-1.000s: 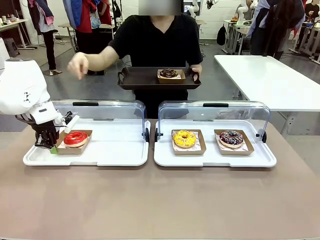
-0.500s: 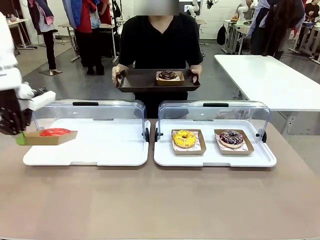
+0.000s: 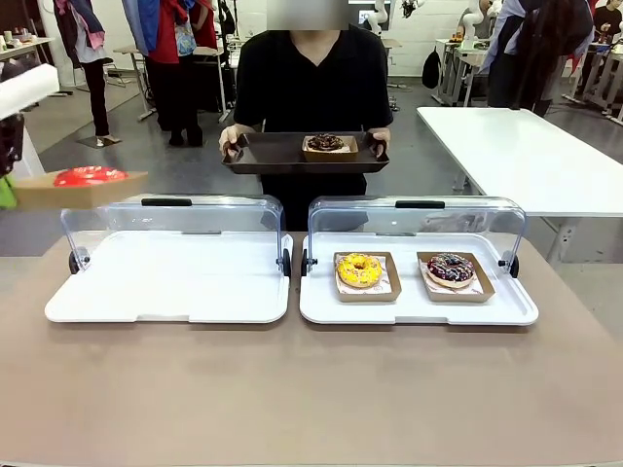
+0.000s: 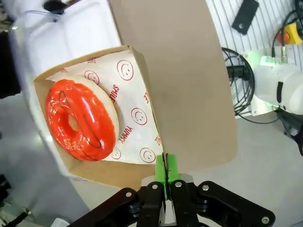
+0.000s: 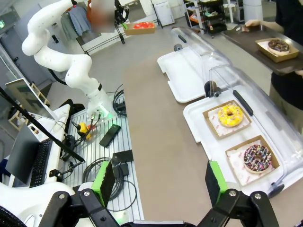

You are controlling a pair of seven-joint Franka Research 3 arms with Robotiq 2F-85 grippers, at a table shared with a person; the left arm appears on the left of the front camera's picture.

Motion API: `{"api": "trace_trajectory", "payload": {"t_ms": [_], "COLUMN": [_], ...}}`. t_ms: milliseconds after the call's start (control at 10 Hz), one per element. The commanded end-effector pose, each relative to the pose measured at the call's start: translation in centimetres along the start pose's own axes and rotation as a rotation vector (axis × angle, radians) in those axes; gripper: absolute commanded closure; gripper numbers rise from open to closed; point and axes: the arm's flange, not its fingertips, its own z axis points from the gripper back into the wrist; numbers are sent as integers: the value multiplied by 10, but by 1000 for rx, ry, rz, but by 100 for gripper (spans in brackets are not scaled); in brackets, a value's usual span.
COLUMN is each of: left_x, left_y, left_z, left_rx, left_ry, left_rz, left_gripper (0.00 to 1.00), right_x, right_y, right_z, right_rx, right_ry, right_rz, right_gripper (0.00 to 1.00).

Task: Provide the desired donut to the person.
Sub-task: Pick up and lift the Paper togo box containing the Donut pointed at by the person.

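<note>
The red donut (image 3: 90, 176) sits in its brown carton (image 3: 83, 192), raised above the bench (image 3: 311, 389) at the far left of the scene, higher than the open clear lid (image 3: 175, 216) of the left display case (image 3: 165, 302) and well apart from the person (image 3: 311, 88). The left end effector (image 4: 164, 175) is clenched on one wall of the carton, its green pads (image 4: 171, 165) pinching only that thin cardboard edge, so the whole carton hangs out sideways from the grip. The right end effector (image 5: 161, 182) is released, its fingers wide apart with nothing between them, back over the near right part of the bench. The person stands at the far side holding a dark tray (image 3: 273, 156) in both hands, with a chocolate donut (image 3: 325, 144) on it right of the middle. The step in hand looks like the carry toward that tray. To do it well, the wrist should probably keep the carton level and move smoothly, since an edge grip could let it sag or the donut slide. The path should pass clear above the lid and aim for the bare left part of the tray, and the carton's base should rest there before the fingers let go.
</note>
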Motion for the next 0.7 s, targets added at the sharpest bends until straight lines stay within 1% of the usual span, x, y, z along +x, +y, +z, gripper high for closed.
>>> {"api": "trace_trajectory", "payload": {"t_ms": [0,100,200,300,600], "left_x": [3,2,-4,2,2], "left_y": [33,42,43,25,25], "left_z": [-1,0,-4,2,2], "left_rx": [-2,-19,-33,-3,-3], "left_ry": [-45,-64,-79,-22,-22], "left_rz": [54,74,69,37,37], "left_gripper": [100,100,100,100,100], "right_x": [0,0,0,0,0], "right_y": [0,0,0,0,0], "right_z": [0,0,0,0,0], "right_rx": [7,7,7,7,7], "right_ry": [-10,-10,-10,-10,-10], "right_rz": [6,6,6,6,6], "right_gripper": [0,0,0,0,0]}}
